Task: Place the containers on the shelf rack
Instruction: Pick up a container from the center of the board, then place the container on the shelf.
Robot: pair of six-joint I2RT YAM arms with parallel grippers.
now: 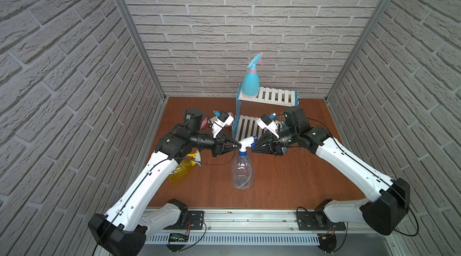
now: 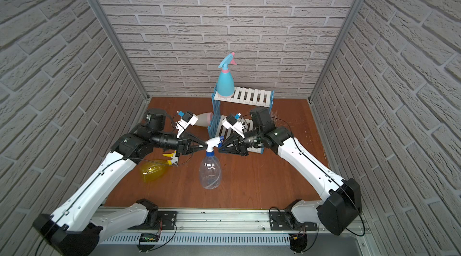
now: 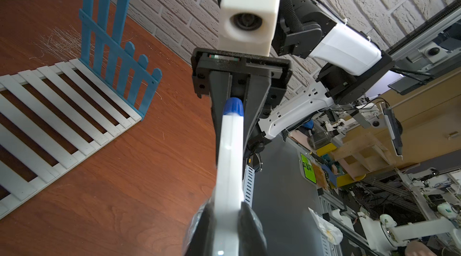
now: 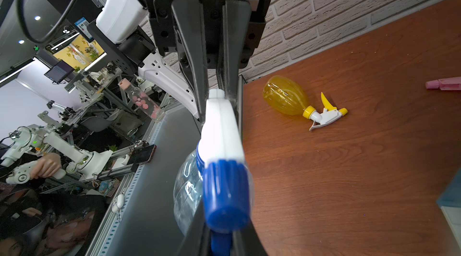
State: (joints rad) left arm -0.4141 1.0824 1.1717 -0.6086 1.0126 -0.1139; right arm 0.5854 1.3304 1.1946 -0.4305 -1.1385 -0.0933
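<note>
both top views: clear bottle upright at mid-table, just nearer than the shelf rack. left gripper clamped tight on the back of its white trigger head. right gripper meeting it from the right, jaws narrow about the blue nozzle. light-blue bottle upright on the left end of the top shelf. yellow bottle on its side at left, partly under the left arm. cream-pink bottle lying just left of the rack.

left wrist: left gripper closed on the white head. blue nozzle between the right gripper's fingers, true pinch or slight gap impossible to tell. rack's lower shelf and blue side frame beyond.

right wrist: nozzle close up between the right gripper's fingers. left gripper pinching the far end of the head. yellow bottle on its side beyond. pink piece at the frame edge, probably the cream-pink bottle's sprayer.
</note>
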